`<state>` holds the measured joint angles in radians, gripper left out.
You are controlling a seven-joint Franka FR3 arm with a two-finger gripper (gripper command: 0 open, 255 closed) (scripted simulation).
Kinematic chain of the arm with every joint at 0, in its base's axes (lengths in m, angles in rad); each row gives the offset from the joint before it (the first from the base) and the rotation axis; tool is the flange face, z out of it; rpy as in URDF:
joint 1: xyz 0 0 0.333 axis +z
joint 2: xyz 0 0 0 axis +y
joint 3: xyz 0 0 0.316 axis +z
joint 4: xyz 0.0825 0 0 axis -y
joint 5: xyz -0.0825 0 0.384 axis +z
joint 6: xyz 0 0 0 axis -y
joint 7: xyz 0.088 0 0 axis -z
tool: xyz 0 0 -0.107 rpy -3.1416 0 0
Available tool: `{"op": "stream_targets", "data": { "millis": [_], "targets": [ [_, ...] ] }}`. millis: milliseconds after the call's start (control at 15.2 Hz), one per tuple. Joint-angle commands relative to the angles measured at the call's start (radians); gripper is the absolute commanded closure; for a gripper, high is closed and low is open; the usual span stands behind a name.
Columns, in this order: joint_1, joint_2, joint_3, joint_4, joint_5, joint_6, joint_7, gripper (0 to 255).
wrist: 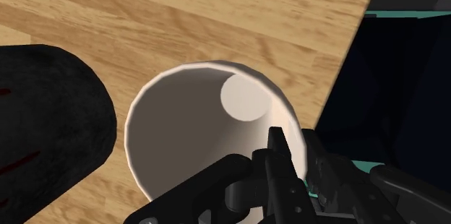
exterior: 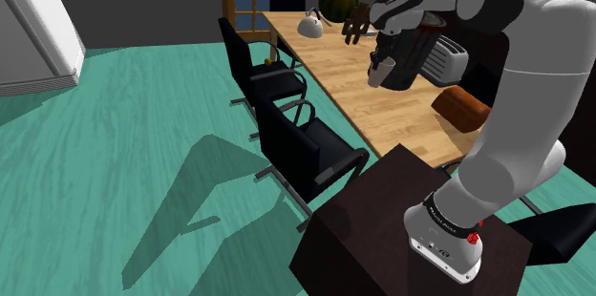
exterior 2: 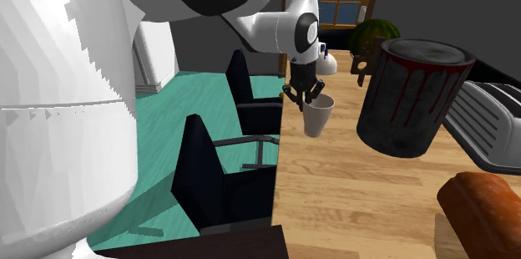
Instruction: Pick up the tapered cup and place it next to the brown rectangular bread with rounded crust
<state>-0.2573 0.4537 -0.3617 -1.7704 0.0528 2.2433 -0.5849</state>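
- Reaching out from the stand over the wooden table, your arm was bent at the elbow with the wrist turned down, so the black gripper pointed almost straight at the boards.
- Your fingers were clamped on the rim of the pale tapered cup — one finger inside the mouth, the other outside the wall.
- The cup hung under the hand near the table's chair-side edge, just beside a dark can streaked with red; you could not tell whether its base touched the wood.
- The brown bread lay well apart from the cup, nearer the stand, and a silver toaster stood beside the can.
- Two black chairs were lined up along the table's edge — a teal floor spread beyond them.
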Motion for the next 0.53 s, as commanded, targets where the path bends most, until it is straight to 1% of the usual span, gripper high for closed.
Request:
{"op": "stream_targets", "data": {
  "millis": [0,462],
  "targets": [
    [0.002,-0.015,-0.003,0.01,-0.005,-0.024,0.001,255],
    [0.008,-0.057,-0.012,0.047,-0.02,-0.102,0.004,255]
  ]
}}
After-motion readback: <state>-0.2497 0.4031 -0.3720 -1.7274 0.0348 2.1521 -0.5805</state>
